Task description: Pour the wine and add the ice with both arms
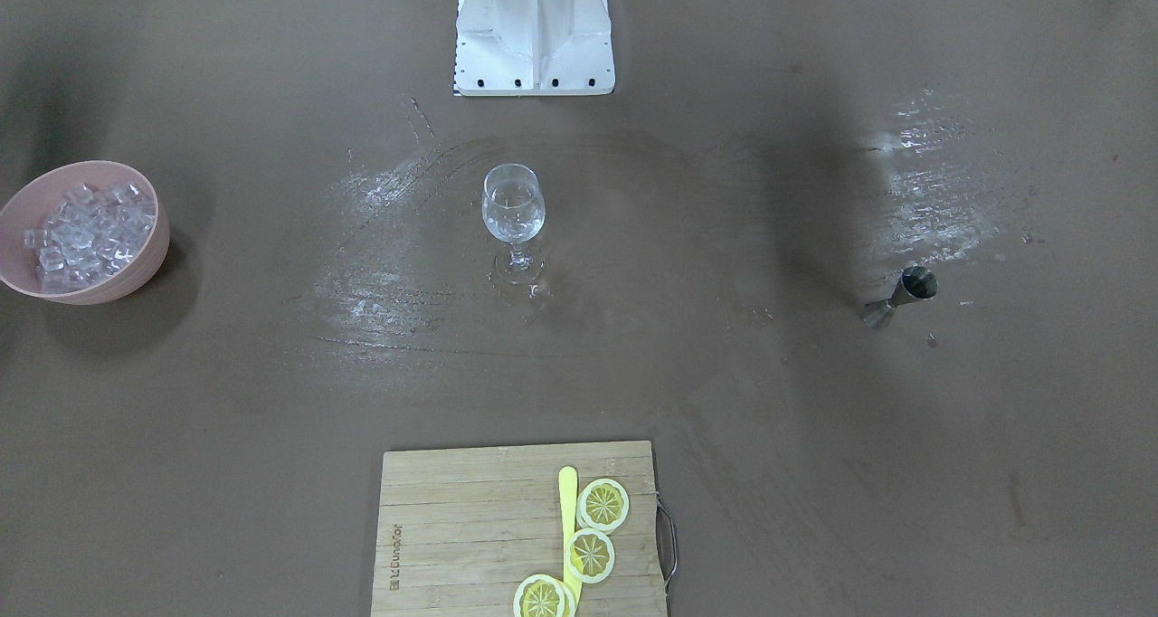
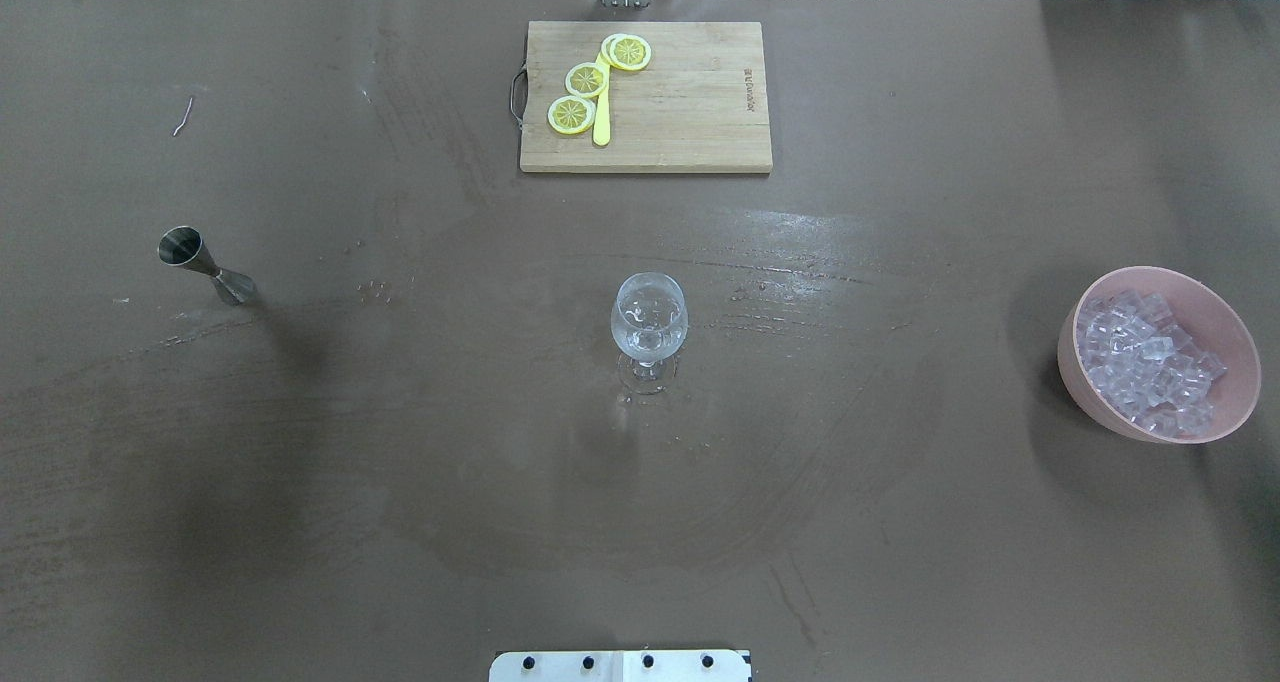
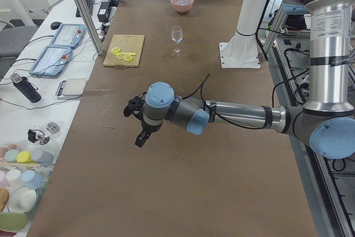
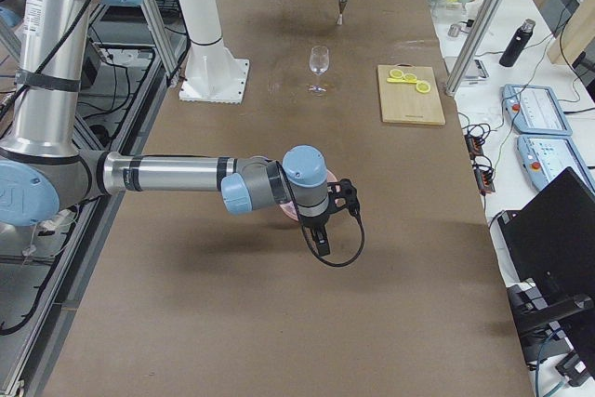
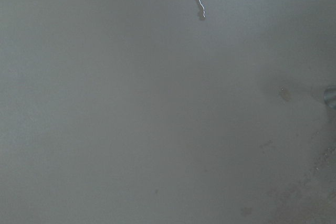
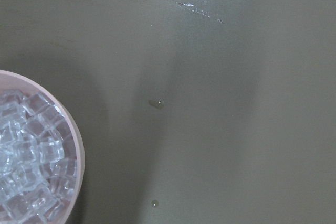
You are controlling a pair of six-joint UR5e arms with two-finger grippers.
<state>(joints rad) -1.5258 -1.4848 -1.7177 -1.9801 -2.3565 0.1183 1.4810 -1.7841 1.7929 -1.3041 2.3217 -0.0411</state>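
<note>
Counter (image 2: 400, 462): brown mat, with dull wet-looking streaks around the middle.

Wine glass (image 2: 649, 327): stemmed, clear, upright at the centre of the counter and apart from everything else. Glassy glints show inside its cup. The wine cannot be told apart from them, nor seen in the jigger.

Ice (image 2: 1150, 362): many clear cubes heaped in a pink bowl (image 2: 1072, 372) at the robot's right end of the counter.

Jigger (image 2: 205, 265): steel, double-coned, standing on the robot's left side, well apart from the glass.

Cutting board (image 2: 690, 112): wooden, with a metal handle, at the far edge opposite the pedestal base (image 1: 534, 47). It carries three lemon slices (image 2: 586, 79) lying along a yellow utensil (image 2: 602, 122).

Left arm (image 3: 238, 116): stretched low over bare counter at the left end. The left hand (image 3: 140, 140) points down, above the surface and touching nothing. Whether it is released or clenched cannot be told. Its wrist view shows mat, a thin thread (image 5: 199, 2) and part of the jigger at the right edge.

Right arm (image 4: 167, 174): stretched out over the right end. The right hand (image 4: 321, 244) points down just beside the bowl, which is partly hidden behind the wrist. Whether it is released or clenched cannot be told. Its wrist view shows the bowl's rim at lower left and two droplets (image 6: 155, 104) on the mat.
</note>
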